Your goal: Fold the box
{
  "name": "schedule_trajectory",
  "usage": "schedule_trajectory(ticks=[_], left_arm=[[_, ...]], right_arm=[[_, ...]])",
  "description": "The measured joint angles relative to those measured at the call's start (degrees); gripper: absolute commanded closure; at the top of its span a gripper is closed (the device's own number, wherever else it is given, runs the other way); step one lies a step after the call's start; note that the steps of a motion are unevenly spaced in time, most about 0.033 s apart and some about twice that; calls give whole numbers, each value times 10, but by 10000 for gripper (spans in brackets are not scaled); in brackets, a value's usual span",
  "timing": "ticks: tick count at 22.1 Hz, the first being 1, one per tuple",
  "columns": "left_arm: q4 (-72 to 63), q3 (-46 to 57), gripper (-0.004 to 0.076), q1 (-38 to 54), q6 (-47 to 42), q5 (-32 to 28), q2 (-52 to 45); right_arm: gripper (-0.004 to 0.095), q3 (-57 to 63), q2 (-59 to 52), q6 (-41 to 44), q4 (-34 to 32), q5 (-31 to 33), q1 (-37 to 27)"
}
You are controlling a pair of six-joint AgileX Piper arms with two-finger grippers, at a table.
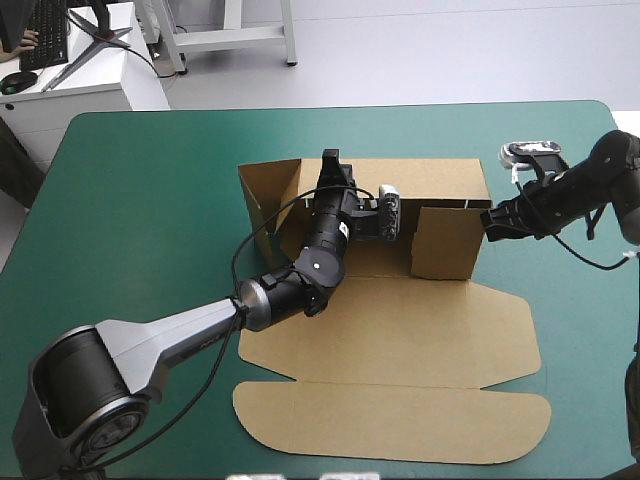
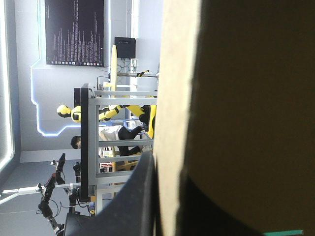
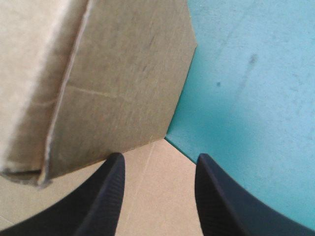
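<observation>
Brown box (image 1: 400,330) half raised at the middle of the teal-green cover (image 1: 140,200)
The left gripper (image 1: 331,168) pinches the box's far wall, fingers nearly closed on the board. The right gripper (image 1: 490,220) sits just beside the raised right wall, fingers apart and holding nothing.

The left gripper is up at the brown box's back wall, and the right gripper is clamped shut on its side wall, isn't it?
Not quite: the right gripper is open. The right wrist view shows its fingers apart, clamping nothing, beside the side wall of the box. The left gripper is at the back wall.
</observation>
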Motion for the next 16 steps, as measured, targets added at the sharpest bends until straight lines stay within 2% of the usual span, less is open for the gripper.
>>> schedule_trajectory(ticks=[6,16], left_arm=[[0,0,734,0,0,3,0],[-1,0,734,0,0,5,0]], right_arm=[[495,0,0,8,-25,-1,40],[495,0,-12,74,-58,-1,46]])
